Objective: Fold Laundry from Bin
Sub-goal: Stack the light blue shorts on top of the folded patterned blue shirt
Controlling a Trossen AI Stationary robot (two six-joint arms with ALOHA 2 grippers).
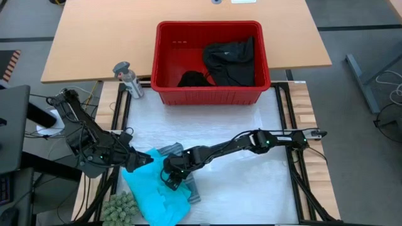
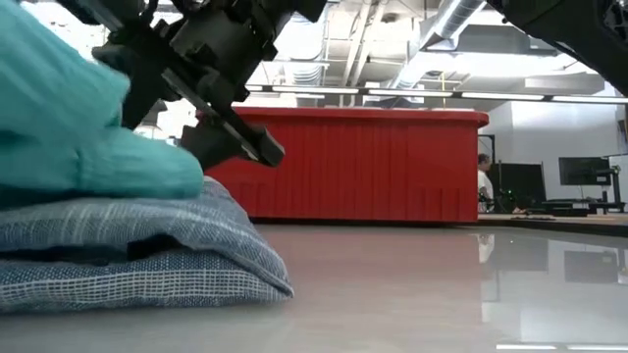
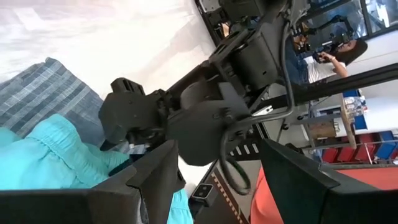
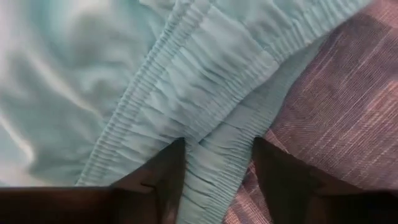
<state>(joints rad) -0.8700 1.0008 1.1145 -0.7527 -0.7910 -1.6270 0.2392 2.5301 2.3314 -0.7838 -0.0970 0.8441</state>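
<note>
The turquoise garment (image 1: 157, 194) lies near the table's front left, on top of the folded blue-grey striped garment (image 1: 191, 188) (image 2: 128, 245). My right gripper (image 1: 171, 181) points down over it. The fingers are open, one on each side of the garment's elastic waistband (image 4: 214, 168). My left gripper (image 1: 146, 159) is open just left of it, level, with nothing between its fingers (image 3: 168, 174). The red bin (image 1: 210, 63) stands at the far middle with black garments (image 1: 229, 59) inside. My right gripper comes from above with its fingers (image 4: 165, 177) on either side of a gathered strip of the turquoise waistband (image 4: 217, 186), which lies on the striped garment. I cannot tell whether the fingers touch the cloth.
A small grey bottle (image 1: 129, 78) stands left of the bin. A green knobbly thing (image 1: 122, 207) lies at the front left edge. The white table surface (image 1: 251, 182) stretches right of the garments.
</note>
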